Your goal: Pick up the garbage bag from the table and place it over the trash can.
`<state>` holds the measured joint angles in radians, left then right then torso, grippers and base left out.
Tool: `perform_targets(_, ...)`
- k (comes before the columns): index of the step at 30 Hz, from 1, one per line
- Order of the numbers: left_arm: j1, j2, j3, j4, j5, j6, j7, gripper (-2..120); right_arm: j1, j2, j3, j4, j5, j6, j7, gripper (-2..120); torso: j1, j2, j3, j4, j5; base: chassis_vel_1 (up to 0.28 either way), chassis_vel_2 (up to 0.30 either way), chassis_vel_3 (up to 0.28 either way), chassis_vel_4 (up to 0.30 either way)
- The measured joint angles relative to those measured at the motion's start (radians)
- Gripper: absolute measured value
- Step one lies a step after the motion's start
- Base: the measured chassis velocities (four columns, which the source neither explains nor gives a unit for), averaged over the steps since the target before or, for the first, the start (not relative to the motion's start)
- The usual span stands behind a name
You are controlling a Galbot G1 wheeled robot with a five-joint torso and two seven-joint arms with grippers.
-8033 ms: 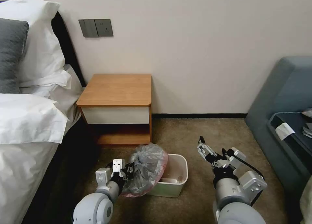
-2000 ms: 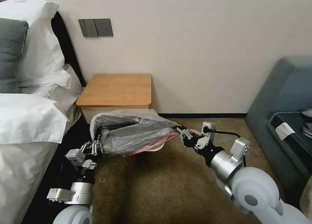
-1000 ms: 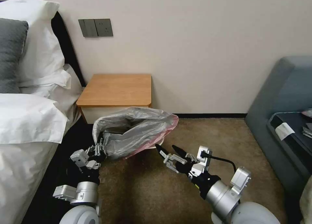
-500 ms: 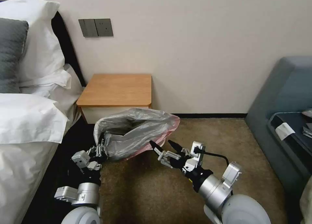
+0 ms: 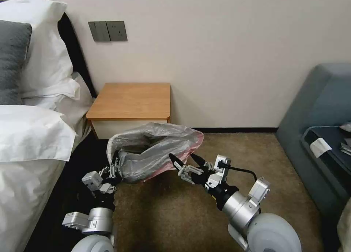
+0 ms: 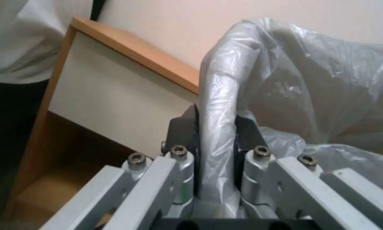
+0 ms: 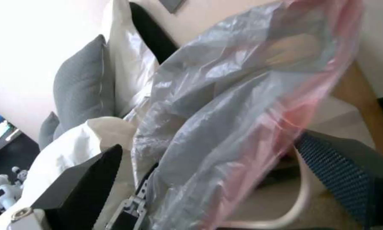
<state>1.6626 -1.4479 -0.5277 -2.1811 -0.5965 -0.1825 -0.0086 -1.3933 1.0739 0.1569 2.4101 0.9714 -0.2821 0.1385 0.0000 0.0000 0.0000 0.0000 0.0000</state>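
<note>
The garbage bag (image 5: 153, 149), grey and crinkly with a pink edge, hangs spread open low in front of the table (image 5: 131, 100). My left gripper (image 5: 114, 168) is shut on the bag's left end; in the left wrist view a fold of the bag (image 6: 217, 95) is pinched in the left gripper (image 6: 215, 134). My right gripper (image 5: 181, 157) is open, its fingertips at the bag's pink right edge. In the right wrist view the bag (image 7: 225, 121) lies between the open fingers (image 7: 85, 179). The trash can's cream rim (image 7: 300, 198) shows under the bag.
A bed with white pillows (image 5: 33, 128) runs along the left. A grey-blue sofa (image 5: 318, 113) stands at the right. Brown carpet (image 5: 175, 215) lies open in front of me, and the wall (image 5: 219, 62) is behind the table.
My right gripper let go of the bag's right edge, drew back open, and has now risen toward that edge again. The bag sagged slightly. My left gripper kept its hold.
</note>
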Motion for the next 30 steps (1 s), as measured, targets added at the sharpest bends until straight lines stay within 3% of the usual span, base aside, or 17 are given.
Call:
perform_targets(25,0.013,-0.002,0.033,-0.015,0.06,-0.019,0.02,9,0.107,0.019,-0.093,-0.08,-0.026,-0.014,0.033,100,0.0,0.0,0.0,0.0,0.0,0.0,0.0,0.0,0.0)
perform_targets(30,0.007,-0.003,0.026,-0.01,0.057,-0.019,0.018,9,0.099,0.024,-0.097,-0.083,-0.031,-0.01,0.034,88,0.0,0.0,0.0,-0.0001,0.0,0.0,0.0,0.0,0.0)
